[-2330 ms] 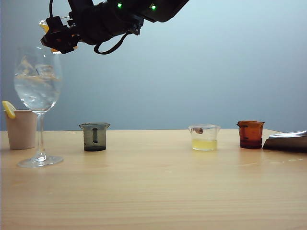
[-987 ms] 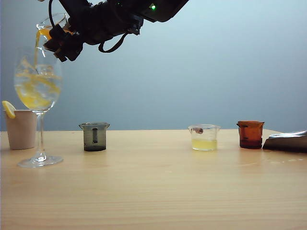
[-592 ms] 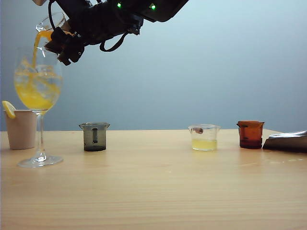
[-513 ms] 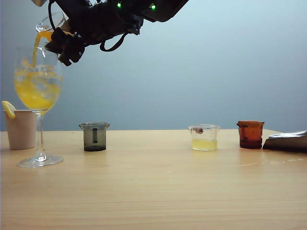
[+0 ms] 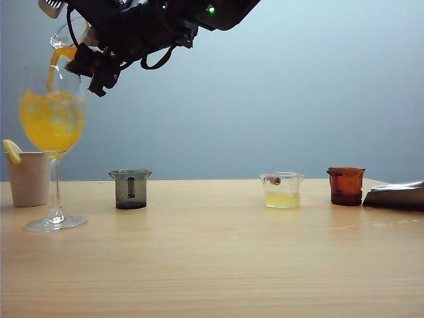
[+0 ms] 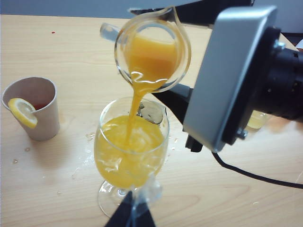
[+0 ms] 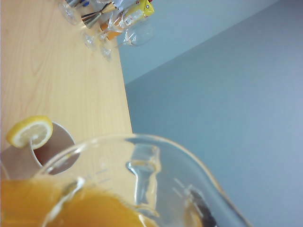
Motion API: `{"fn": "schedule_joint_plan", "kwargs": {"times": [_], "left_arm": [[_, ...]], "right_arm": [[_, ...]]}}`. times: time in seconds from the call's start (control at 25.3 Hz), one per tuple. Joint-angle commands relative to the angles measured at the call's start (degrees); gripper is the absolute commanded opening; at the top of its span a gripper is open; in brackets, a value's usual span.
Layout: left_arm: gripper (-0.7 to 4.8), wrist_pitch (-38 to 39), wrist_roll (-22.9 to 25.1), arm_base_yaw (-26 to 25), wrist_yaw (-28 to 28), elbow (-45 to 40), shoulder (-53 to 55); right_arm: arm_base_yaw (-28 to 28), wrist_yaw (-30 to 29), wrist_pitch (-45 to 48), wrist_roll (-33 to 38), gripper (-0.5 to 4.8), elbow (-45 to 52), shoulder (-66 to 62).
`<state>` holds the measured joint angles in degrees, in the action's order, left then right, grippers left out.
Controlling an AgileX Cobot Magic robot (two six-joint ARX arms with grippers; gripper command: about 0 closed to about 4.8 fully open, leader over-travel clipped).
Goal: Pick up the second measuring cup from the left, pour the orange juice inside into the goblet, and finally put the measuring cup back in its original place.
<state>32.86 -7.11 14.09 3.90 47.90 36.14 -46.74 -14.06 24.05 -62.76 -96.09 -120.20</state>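
Right gripper (image 5: 85,48): up at the top left of the exterior view, above the goblet, clamped on the measuring cup (image 5: 66,34); jaws part-way apart on its wall.
Measuring cup: tipped steeply, spout down over the goblet's rim; juice (image 6: 150,56) inside, running out in a thin stream.
Goblet (image 5: 52,119): upright at the table's left, bowl mostly full of orange juice; foot on the table (image 5: 218,265).
Left gripper: only dark fingertips (image 6: 130,213) show low in its wrist view, close by the goblet's foot; whether open or closed I cannot tell.
Paper cup (image 5: 28,177): one, with a lemon slice (image 5: 11,150) on its rim, just behind the goblet.
Other cups on the table: three — grey (image 5: 130,188), clear with pale yellow liquid (image 5: 282,190), amber (image 5: 346,185).
Obstruction: the right arm's wrist housing (image 6: 232,80) fills the side of the left wrist view.
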Motion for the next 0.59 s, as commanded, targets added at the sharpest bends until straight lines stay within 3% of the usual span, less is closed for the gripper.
{"fn": "schedule_joint_plan", "kwargs": {"times": [0.04,0.59], "left_arm": [[-0.05,-0.3,0.2,0.0,0.2,0.4,-0.1],[-0.05,-0.3,0.2,0.0,0.3,0.4,-0.1]], "right_arm": [[-0.2,0.2,1.5,-1.2,-0.02,-0.6,0.5],[-0.2,0.2,1.5,-6.6,-0.02,-0.6,0.5]]}}
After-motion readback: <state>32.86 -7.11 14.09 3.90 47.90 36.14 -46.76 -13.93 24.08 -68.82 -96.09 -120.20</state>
